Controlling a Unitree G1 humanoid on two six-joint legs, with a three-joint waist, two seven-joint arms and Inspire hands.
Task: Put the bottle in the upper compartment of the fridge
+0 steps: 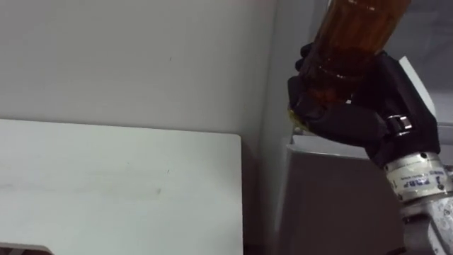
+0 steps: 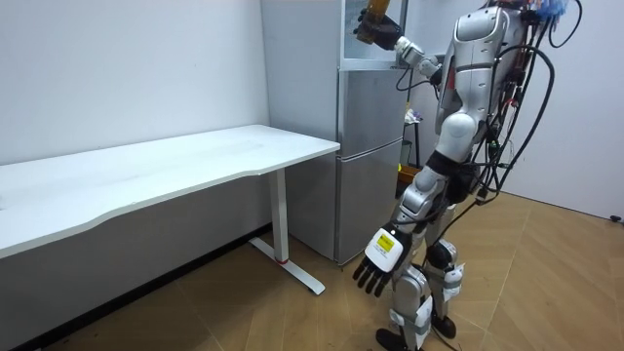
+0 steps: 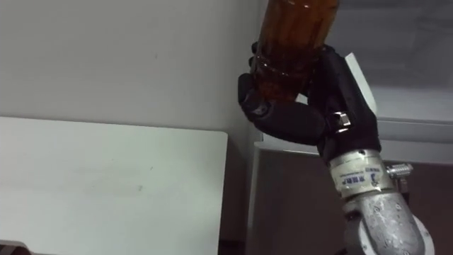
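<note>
Where the robot stands: upright on the wooden floor, close against the front of the tall grey fridge, on the right of the room view.
Wall: pale and plain, running behind the worktop and meeting the fridge's side at the far right.
Worktop: long and white, on a white leg, just left of the fridge with a narrow gap between them.
Fridge: three sections, one above the other; the upper one is level with the robot's head.
Right robot hand: raised high at the fridge's upper section, dark fingers and thumb curled tightly round the bottle.
Left robot hand: hangs low beside the thigh, well apart from the fridge, fingers loosely straight and holding nothing.
Bottle: clear with amber contents, tilted in the right robot hand, up by the upper fridge; its top runs out of both eye views.
</note>
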